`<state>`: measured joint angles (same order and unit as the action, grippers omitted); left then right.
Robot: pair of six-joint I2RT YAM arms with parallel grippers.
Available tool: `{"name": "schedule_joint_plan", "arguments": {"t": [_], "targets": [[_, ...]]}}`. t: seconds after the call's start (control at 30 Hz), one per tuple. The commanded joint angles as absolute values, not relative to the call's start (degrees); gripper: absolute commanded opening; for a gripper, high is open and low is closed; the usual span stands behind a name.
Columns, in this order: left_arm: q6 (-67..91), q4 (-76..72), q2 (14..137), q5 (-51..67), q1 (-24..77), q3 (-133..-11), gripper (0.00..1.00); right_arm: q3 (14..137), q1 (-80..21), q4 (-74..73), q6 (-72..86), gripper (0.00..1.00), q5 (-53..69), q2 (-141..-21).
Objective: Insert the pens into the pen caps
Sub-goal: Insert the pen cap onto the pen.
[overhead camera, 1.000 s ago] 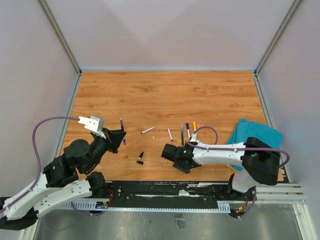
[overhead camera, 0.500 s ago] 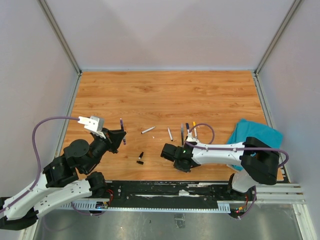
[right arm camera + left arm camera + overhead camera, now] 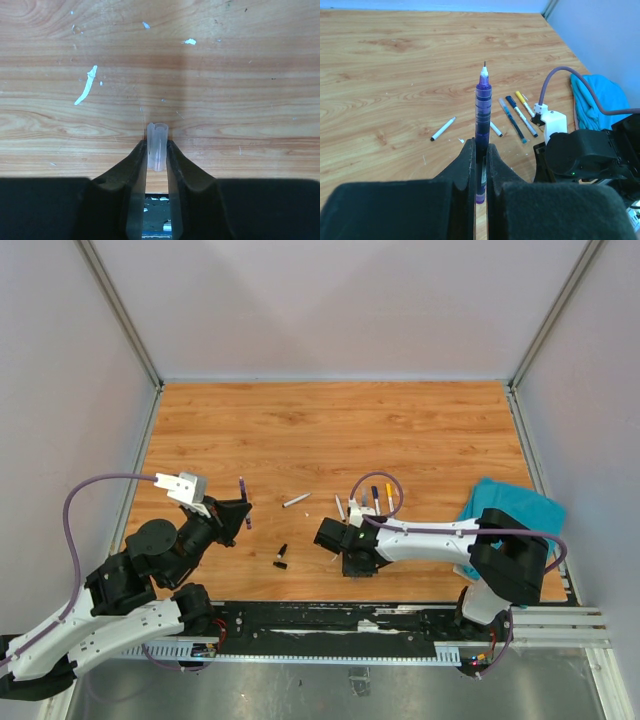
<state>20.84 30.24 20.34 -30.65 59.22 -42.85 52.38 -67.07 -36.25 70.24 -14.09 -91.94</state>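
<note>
The right gripper (image 3: 157, 142) has slid left across the grainy wooden table (image 3: 225, 75). Its fingers pinch a pale, translucent pen cap (image 3: 157, 132). The left gripper (image 3: 480, 147) stays clamped on a ribbed purple pen (image 3: 483, 105). Other pens (image 3: 512, 112) lie near the right arm.

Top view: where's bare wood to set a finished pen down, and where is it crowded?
The far half of the table is bare, from the back wall down to the white pen. Crowded: the pens beside the right arm, the cloth at the right edge, the black cap front middle.
</note>
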Motion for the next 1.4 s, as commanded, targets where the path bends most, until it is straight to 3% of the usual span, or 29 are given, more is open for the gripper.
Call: {"name": "schedule_joint_plan", "arguments": {"t": [0.0,0.3,0.67,1.13,1.37], "targets": [[20.7,29.8,19.5,-30.9,59.3,-43.2,0.00,51.3,-66.1,-38.3,66.0,0.24,-11.2,-93.8],[20.7,29.8,19.5,-30.9,59.3,-43.2,0.00,50.7,-65.1,-38.2,65.5,0.27,-9.9,-94.5],[21.1,29.7,19.7,-31.1,59.3,-43.1,0.01,48.2,-64.0,-36.4,65.1,0.12,-8.6,-91.9],[22.5,22.2,28.5,-23.3,59.3,-42.2,0.01,37.3,-51.4,-18.2,41.5,0.10,3.4,-65.0],[24.2,16.1,33.4,-18.4,59.3,-40.7,0.00,35.9,-50.0,-12.7,37.1,0.06,1.7,-53.9]]}}
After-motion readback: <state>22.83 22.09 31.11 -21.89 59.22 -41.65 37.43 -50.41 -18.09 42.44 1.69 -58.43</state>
